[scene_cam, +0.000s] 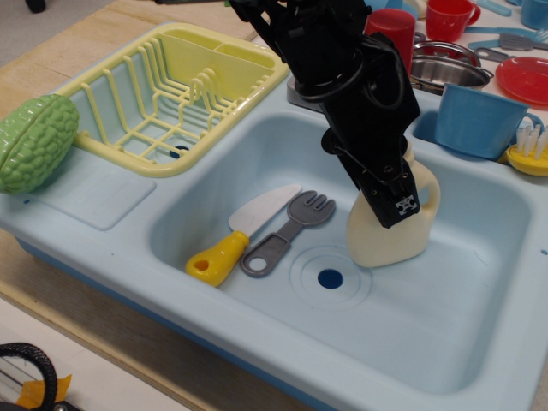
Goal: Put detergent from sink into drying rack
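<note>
The cream-beige detergent [384, 241] jug stands tilted in the light blue sink [479, 334], right of the drain hole [330, 278]. My black gripper [396, 204] comes down from the upper left and covers the jug's top and front. It appears shut on the jug near its cap and handle; the cap is hidden behind it. The pale yellow drying rack [171, 94] sits at the sink's upper left and holds nothing.
A toy knife with a yellow handle [233, 238] and a grey fork [287, 233] lie on the sink floor, left of the jug. A green bumpy toy vegetable sits at the far left. A blue cup [478, 116], red cups [449, 17] and dishes stand behind the sink.
</note>
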Action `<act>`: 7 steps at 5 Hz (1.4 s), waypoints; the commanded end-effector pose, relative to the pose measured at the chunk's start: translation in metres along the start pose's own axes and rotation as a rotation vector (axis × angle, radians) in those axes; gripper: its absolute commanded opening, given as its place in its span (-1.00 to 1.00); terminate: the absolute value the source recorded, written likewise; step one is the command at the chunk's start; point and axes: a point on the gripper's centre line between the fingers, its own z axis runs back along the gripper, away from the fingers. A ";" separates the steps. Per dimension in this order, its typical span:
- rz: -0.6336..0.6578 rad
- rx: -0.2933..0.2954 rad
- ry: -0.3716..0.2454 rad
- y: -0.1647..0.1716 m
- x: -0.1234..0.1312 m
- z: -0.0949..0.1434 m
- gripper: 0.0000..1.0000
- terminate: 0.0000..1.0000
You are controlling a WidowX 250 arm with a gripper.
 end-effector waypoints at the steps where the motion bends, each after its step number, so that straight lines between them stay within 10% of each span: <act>1: 0.060 0.066 0.052 -0.017 0.016 0.038 -1.00 -1.00; 3: 0.212 0.264 0.119 0.003 0.007 0.100 -1.00 -1.00; 7: 0.234 0.367 0.151 0.097 -0.043 0.153 -1.00 -1.00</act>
